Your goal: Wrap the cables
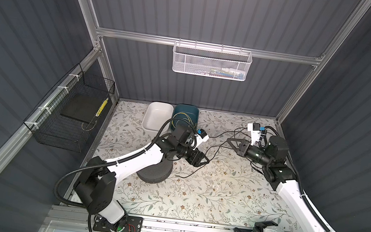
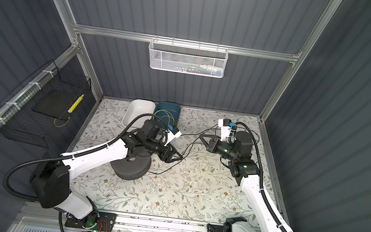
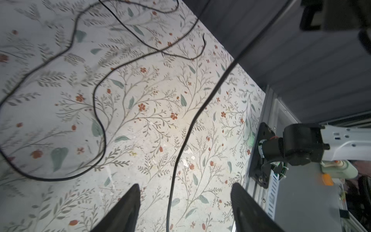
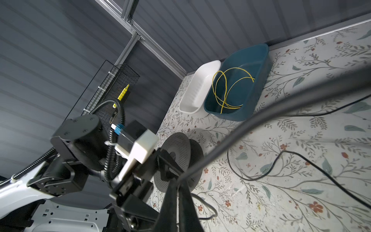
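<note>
Black cable [image 3: 173, 176] sprawls in loose curves over the middle of the floral table [image 1: 217, 200], between the two arms, with one bare end lying near the spool [image 1: 154, 172]. In both top views its strands run from the far right of the table toward the centre and then bend nearward.

The left gripper [image 1: 205, 160] hangs low over the table just right of the spool, with its jaws standing well apart. In the left wrist view one strand of the black cable passes through the gap between the two fingers [image 3: 124, 209] without being clamped, and more loops lie on the table beyond it.

The right gripper [image 1: 229, 141] sits farther back and to the right, pointing left toward the centre. Its jaws are pressed together, and in the right wrist view the black cable leaves from between the fingertips [image 4: 170, 200] as a thick blurred line close to the lens, so it has the cable pinched.

The yellow wire [image 4: 226, 88] lies coiled inside the teal bin [image 1: 194, 113] at the far edge of the table, left of centre. A white bin [image 1: 151, 126] stands touching the teal one on its left side. The spool, two dark perforated discs, rests on the table partly beneath the left arm. On the far wall hangs a white mesh basket [image 1: 211, 62], and on the left wall a black wire basket [image 1: 61, 133].
</note>
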Motion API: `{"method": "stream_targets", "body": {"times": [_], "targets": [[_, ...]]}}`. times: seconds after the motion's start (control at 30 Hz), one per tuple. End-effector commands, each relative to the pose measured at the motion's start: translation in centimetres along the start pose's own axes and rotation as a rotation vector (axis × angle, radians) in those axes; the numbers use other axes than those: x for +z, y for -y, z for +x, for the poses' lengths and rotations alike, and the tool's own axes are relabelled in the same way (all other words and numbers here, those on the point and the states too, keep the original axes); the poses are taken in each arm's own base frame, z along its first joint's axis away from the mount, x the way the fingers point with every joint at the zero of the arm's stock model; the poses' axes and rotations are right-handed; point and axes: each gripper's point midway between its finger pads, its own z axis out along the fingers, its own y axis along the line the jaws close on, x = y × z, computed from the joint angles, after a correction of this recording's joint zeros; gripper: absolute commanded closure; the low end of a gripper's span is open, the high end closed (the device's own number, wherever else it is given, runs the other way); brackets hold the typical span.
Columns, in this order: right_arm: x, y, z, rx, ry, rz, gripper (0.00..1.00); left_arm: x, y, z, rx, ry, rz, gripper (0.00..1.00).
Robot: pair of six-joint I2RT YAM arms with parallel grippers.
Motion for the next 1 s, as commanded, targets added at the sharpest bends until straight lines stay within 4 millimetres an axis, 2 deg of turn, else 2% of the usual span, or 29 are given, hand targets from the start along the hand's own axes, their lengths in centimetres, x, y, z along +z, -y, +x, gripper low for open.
{"method": "stream_targets", "body": {"times": [0.0,0.1,0.23,0.3,0.4,0.53,0.6,0.7,0.97], "targets": [[-0.6,-0.4,-0.2,0.008,-0.004,-0.02,1.0,1.1,0.8,1.8,0.032,-0.09,0.053,0.34],[-0.8,0.0,-0.4,0.015,0.003,-0.016,1.0,1.6,0.6,3.2,0.018,-0.133,0.044,0.4],[-0.8,0.4,-0.5,0.029,0.007,-0.019,1.0,1.6,0.4,4.6,-0.014,-0.162,0.036,0.63],[-0.7,0.5,-0.5,0.035,0.009,-0.019,1.0,1.5,0.2,5.1,-0.023,-0.173,0.026,0.67],[-0.7,0.7,-0.5,0.043,0.011,-0.023,1.0,1.6,0.0,5.8,-0.029,-0.185,0.018,0.65],[-0.8,0.7,-0.4,0.044,0.012,-0.025,1.0,1.9,-0.6,6.8,-0.046,-0.213,-0.001,0.55],[-0.8,0.7,-0.3,0.047,0.01,-0.026,1.0,2.1,-0.8,7.0,-0.052,-0.22,-0.003,0.54],[-0.9,0.8,-0.3,0.049,0.014,-0.025,1.0,2.4,-0.6,6.8,-0.066,-0.213,0.012,0.54],[-0.9,0.9,-0.4,0.061,0.03,-0.03,1.0,3.3,0.8,5.1,-0.133,-0.121,0.117,0.37]]}}
